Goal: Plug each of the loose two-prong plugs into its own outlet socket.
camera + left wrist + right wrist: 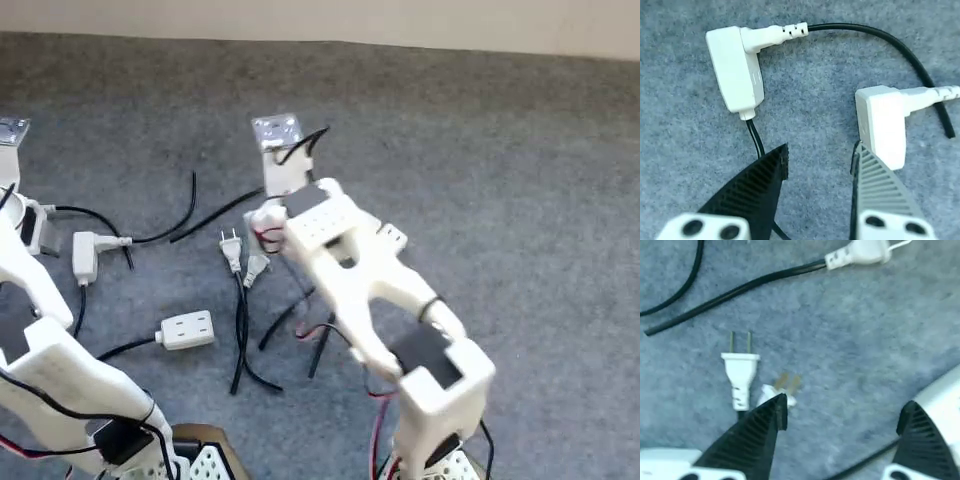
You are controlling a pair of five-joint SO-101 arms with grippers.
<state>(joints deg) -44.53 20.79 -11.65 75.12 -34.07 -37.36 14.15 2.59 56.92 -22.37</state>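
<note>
Two white two-prong plugs lie side by side mid-carpet, one (231, 246) (740, 371) with straight prongs, the other (257, 268) (782, 386) half hidden behind a fingertip. My right gripper (263, 222) (842, 410) hovers open just over them, holding nothing. A white outlet socket (187, 330) rests nearer the front. At the far left, my left gripper (33, 226) (820, 155) is open above the carpet. One white socket block (735, 70) (85, 256) lies just beyond it. A second white block (884, 125) touches one finger's tip.
Black cables (243, 335) trail across the grey carpet between plugs and sockets. A camera bracket (277, 130) sits on the right arm. Another white connector (862, 252) on a black cord lies farther out. Bare carpet stretches to the right.
</note>
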